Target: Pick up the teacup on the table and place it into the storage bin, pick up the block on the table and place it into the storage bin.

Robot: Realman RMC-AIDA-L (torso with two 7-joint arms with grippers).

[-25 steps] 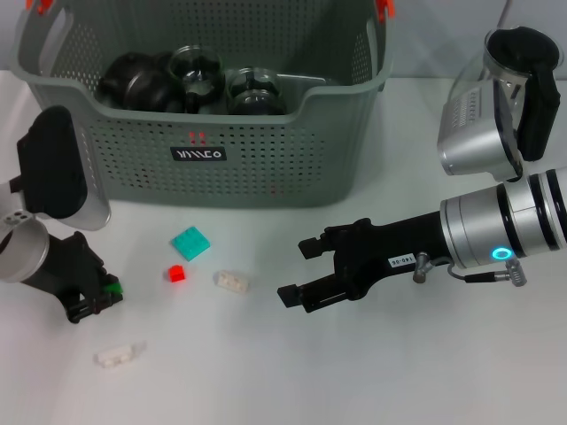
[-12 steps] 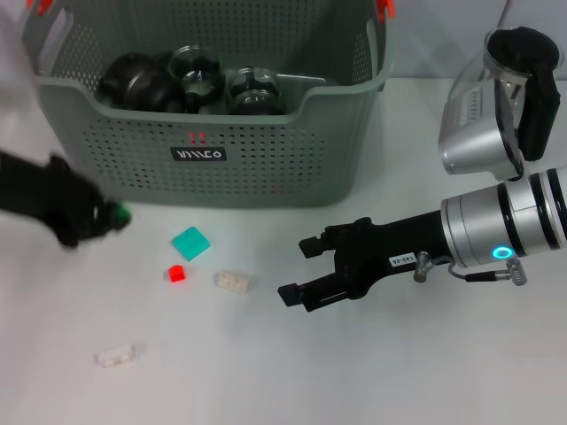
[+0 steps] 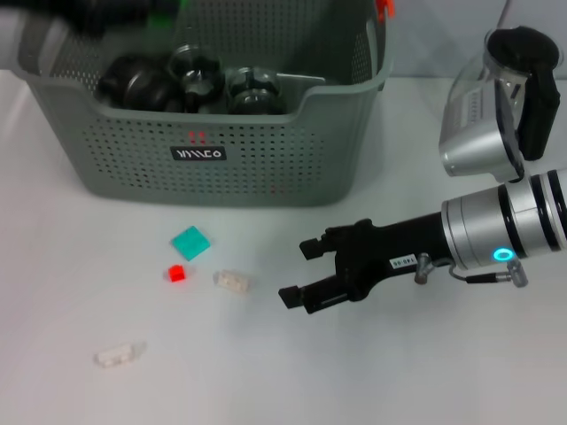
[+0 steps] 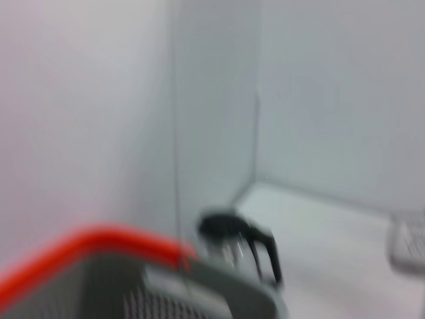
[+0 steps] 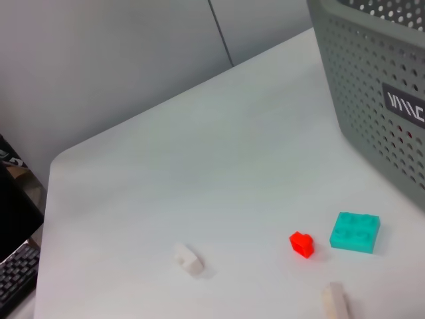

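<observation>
Left gripper (image 3: 133, 11) sits blurred over the back-left rim of the grey-green perforated plastic storage bin (image 3: 266, 168), something green at its tip; I can't tell its grip. Right gripper (image 3: 299, 270) hovers unclenched, holding nothing, just right of the loose blocks: teal square block (image 3: 190, 242), small red block (image 3: 175, 274), cream block (image 3: 232, 282), white block (image 3: 119, 354). Dark vessels (image 3: 142, 81) lie inside the bin.

my head camera looks down on the surface (image 3: 372, 372); right wrist camera skims low toward the storage bin (image 5: 378, 73), shared with both other views.
</observation>
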